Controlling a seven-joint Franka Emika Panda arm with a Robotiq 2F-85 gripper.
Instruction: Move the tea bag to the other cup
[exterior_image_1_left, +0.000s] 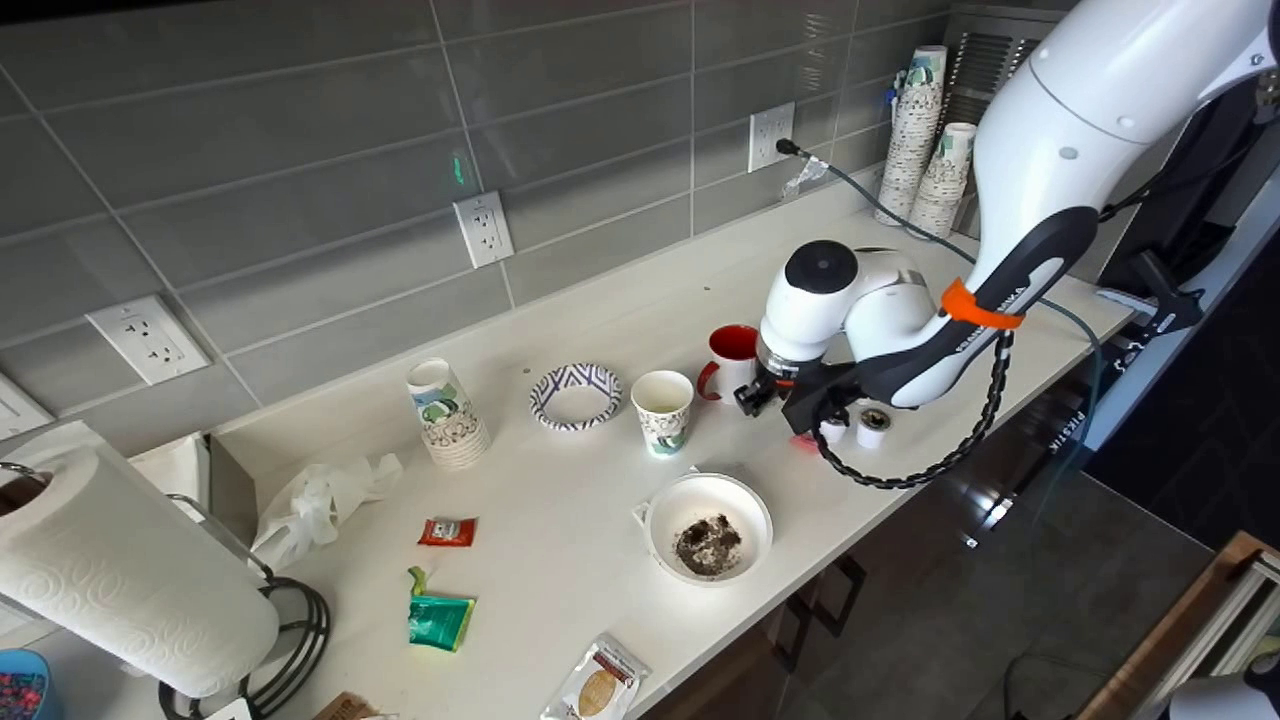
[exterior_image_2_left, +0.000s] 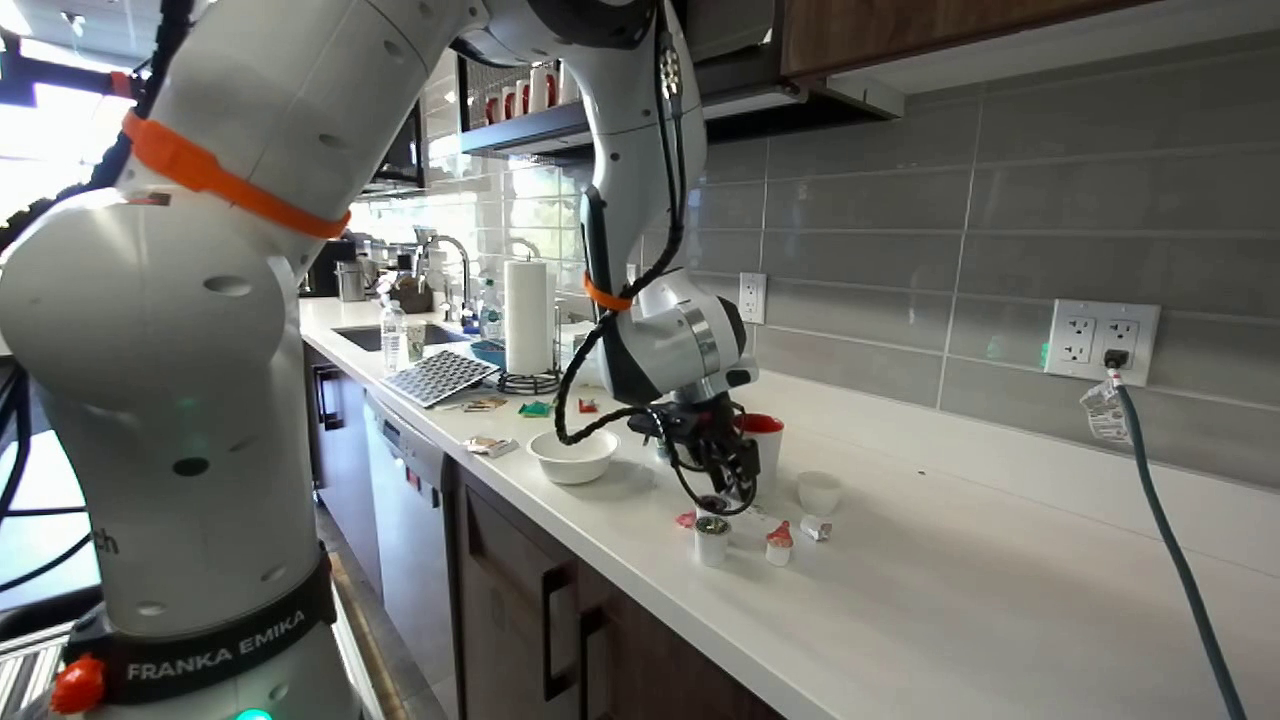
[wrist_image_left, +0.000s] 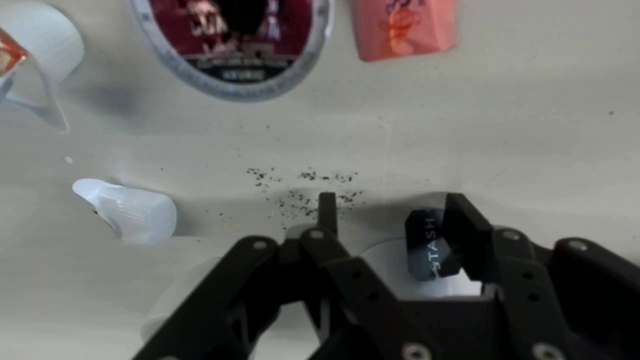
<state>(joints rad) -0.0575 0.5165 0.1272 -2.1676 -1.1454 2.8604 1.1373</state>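
Note:
A white mug with a red inside and handle (exterior_image_1_left: 735, 362) stands on the counter; it also shows in an exterior view (exterior_image_2_left: 768, 455). A patterned paper cup (exterior_image_1_left: 662, 412) stands beside it. The black tea bag tag marked STASH (wrist_image_left: 425, 250) lies in front of a white rounded surface, likely the mug's side, in the wrist view. The tea bag itself is hidden. My gripper (wrist_image_left: 392, 215) is open, low beside the mug. The tag is between its fingers, close to or touching the right finger. The gripper also shows in an exterior view (exterior_image_2_left: 740, 485).
Coffee pods (exterior_image_1_left: 873, 428), a creamer cup with a red lid (exterior_image_2_left: 779, 545) and a small white cup (exterior_image_2_left: 820, 492) stand near the gripper. A white bowl with dark grounds (exterior_image_1_left: 660, 535), a paper plate (exterior_image_1_left: 575, 403) and stacked paper cups (exterior_image_1_left: 450, 420) stand farther along. The tiled wall (exterior_image_1_left: 600, 230) runs behind.

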